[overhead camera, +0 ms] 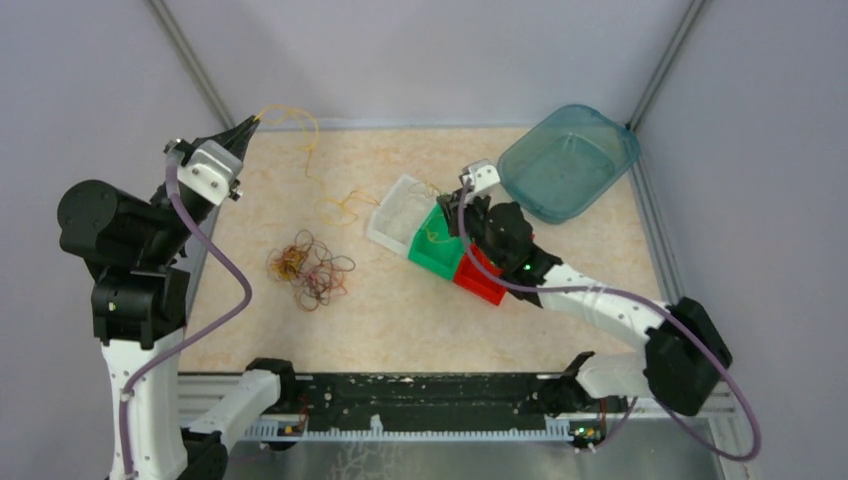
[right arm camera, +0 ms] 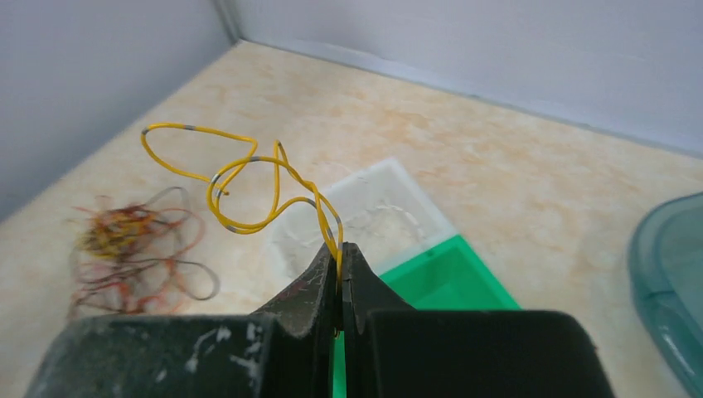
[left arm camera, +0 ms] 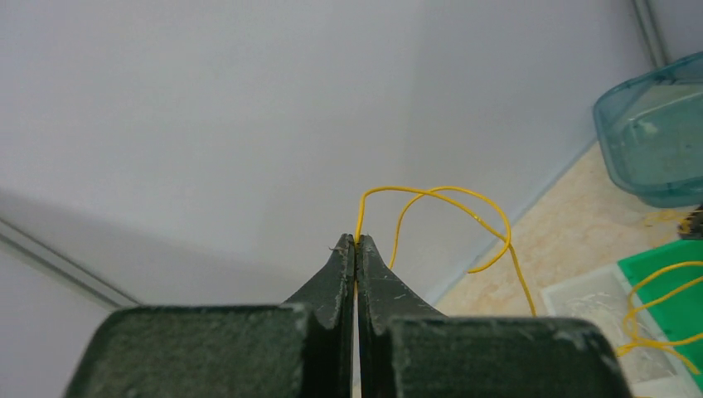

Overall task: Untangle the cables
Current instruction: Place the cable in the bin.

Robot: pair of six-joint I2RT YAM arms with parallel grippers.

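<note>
Firmly shut, the left gripper (left arm camera: 356, 249) has its jaws pressed flat together with a yellow cable (left arm camera: 431, 193) nipped at the very tips; the cable rises from the tips, arches over in two loops and drops away toward the table (overhead camera: 400, 320); in the top view this gripper hangs above the table's far left corner, and the cable trails from it down to the surface just left of the white bin. Likewise the right gripper (right arm camera: 341, 253) is closed, jaws meeting with no visible gap, pinching a yellow strand (right arm camera: 249, 162) that has short grey marks along it; the strand curls up and to the left of the tips in loose loops, above the white bin (right arm camera: 431, 211) and beside the green bin (right arm camera: 489, 278); whether this strand joins the left gripper's cable I cannot tell. A red bin (overhead camera: 480, 278) touches the green one on its near side; the three stand in a slanted row right of the table's centre. The tangle of cables (overhead camera: 310, 268), orange, red and brown loops, lies on the table left of centre, well apart from both grippers; a teal tub (overhead camera: 568, 160) sits at the far right corner.
</note>
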